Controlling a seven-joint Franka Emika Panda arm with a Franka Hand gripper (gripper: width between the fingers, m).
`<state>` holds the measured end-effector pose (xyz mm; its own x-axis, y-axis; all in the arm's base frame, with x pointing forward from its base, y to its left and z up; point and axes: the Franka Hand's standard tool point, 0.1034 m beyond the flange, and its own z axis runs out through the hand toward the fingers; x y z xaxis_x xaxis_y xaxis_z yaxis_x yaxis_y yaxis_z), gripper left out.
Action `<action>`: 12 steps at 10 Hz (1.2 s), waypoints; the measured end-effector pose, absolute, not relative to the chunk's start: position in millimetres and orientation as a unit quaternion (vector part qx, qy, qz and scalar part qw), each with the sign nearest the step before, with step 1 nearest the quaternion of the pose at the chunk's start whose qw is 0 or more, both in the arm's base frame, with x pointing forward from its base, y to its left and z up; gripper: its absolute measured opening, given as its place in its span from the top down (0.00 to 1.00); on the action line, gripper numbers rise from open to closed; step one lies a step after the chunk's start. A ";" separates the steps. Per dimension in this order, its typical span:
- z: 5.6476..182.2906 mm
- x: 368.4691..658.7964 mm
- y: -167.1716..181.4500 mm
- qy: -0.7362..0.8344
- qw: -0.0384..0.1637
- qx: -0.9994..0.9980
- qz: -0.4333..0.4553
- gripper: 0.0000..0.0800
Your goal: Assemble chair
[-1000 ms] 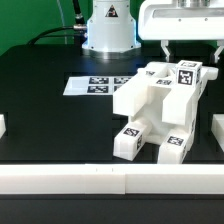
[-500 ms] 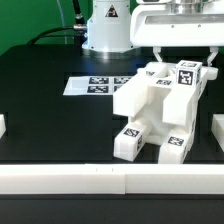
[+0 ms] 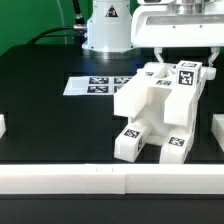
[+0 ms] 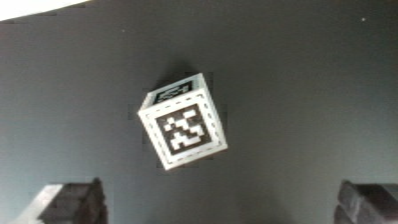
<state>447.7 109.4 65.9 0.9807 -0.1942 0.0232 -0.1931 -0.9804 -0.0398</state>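
Exterior view: chair [image 3: 155, 112] stands assembled on black table [image 3: 50, 115], toward exterior view's right, tagged feet near front rail [image 3: 110, 181]. Marker board [image 3: 97, 86] lies behind it. My gripper [image 3: 185, 52] hovers behind chair top, jaws wide apart, holding nothing. Wrist view: tagged block [image 4: 187, 122] below, fingertips [image 4: 71, 200] clear of it.

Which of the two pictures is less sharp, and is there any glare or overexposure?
Wrist view: soft and slightly blurred, the tagged part still readable, the fingers dim and hazy. Exterior view: sharper, but the chair is overexposed, its edges washing out; no glare on the black table.
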 end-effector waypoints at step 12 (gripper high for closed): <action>49.5 468.9 100.5 0.049 0.011 -0.999 -0.012 0.19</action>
